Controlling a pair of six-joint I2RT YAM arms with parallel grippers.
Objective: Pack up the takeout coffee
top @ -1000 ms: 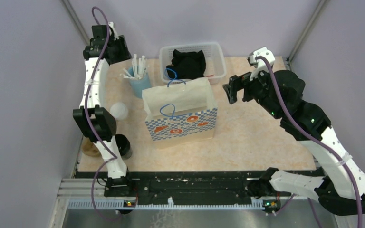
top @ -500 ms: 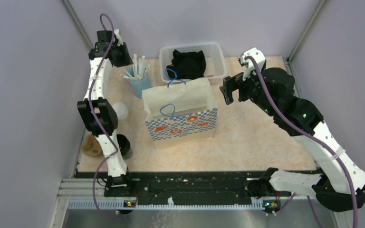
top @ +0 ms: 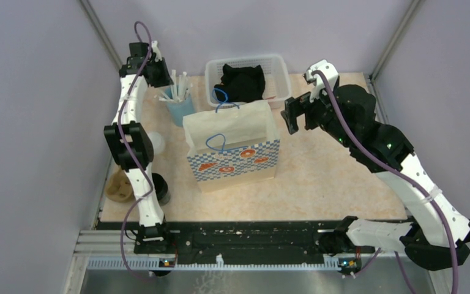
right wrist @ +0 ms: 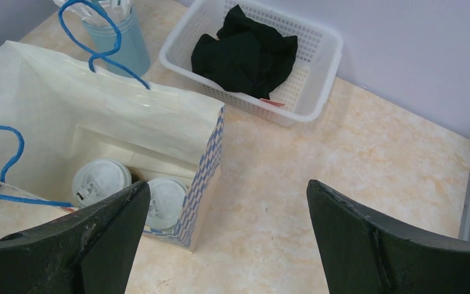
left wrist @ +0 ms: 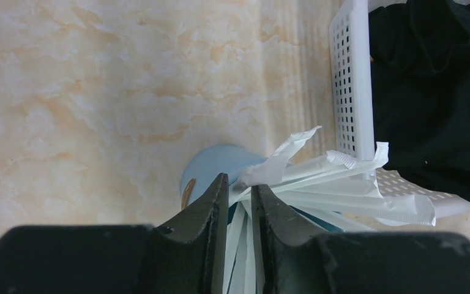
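Two cups (right wrist: pixel 101 180), white-lidded, upright and side by side on the floor of the bag (right wrist: pixel 98 116); second lid just right of the first, close to the checked bag wall. Bag upright and open-topped near the middle of the table (top: pixel 330 171), blue cord handles up. Carrier (top: pixel 118 188) at left table edge, well apart from bag, partly hidden behind left arm; wells too small to read. Black cup (top: pixel 160 188) just beside carrier, on its right. Left gripper (left wrist: pixel 240 184) at far left of table, directly over blue cup (left wrist: pixel 211 162) of straws (left wrist: pixel 343 177); fingers (left wrist: pixel 211 214) closed to a narrow slot, still closing around a single paper-wrapped straw between the pads. Straw tips fanned toward basket (left wrist: pixel 350 73). Basket at far edge behind bag, black cloth (right wrist: pixel 245 52) inside. Right gripper (top: pixel 294 114) in the air just right of bag top, touching nothing; fingers (right wrist: pixel 367 245) spread wide and empty, bag mouth and both lids visible between them in the wrist view. White round object (top: pixel 155 142) beside left arm elbow, between blue cup and black cup; too hidden to identify.
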